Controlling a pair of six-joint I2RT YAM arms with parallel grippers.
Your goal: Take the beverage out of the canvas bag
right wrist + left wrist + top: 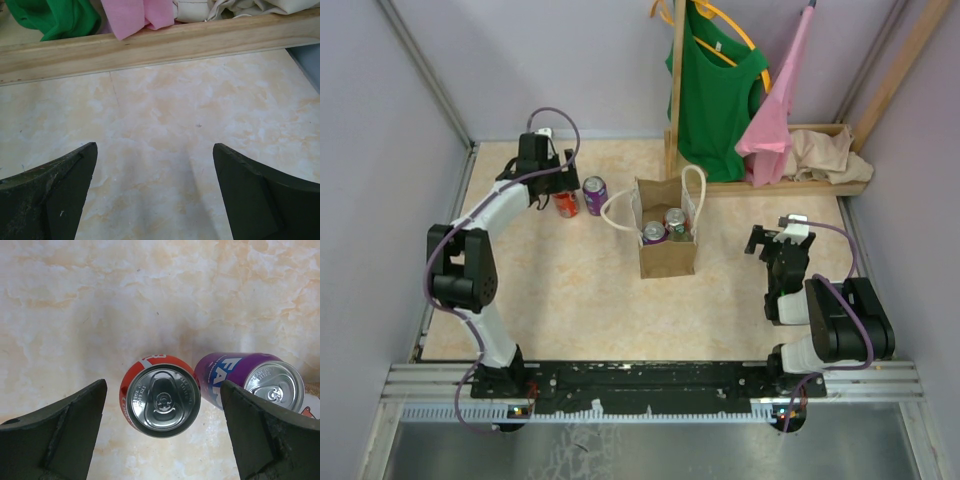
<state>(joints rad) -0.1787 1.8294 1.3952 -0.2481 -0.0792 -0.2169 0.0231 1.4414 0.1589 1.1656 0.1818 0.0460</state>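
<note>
The tan canvas bag [668, 255] stands upright at the table's middle with two white looped handles. Two cans [664, 226] stand inside it, their tops showing. A red can [566, 205] and a purple can [594, 195] stand upright on the table to the bag's left. My left gripper [563, 193] is open right above the red can. In the left wrist view the red can [161, 396] sits between my spread fingers, apart from both, with the purple can [255, 381] beside it. My right gripper [772, 242] is open and empty, right of the bag; the right wrist view shows only bare table between its fingers [60, 190].
A wooden rack [676, 90] with a green shirt [715, 90] and a pink garment [775, 115] stands at the back. A beige cloth heap [830, 152] lies on its base. The rack's wooden rail [150, 47] crosses ahead of my right gripper. Walls close in left and right.
</note>
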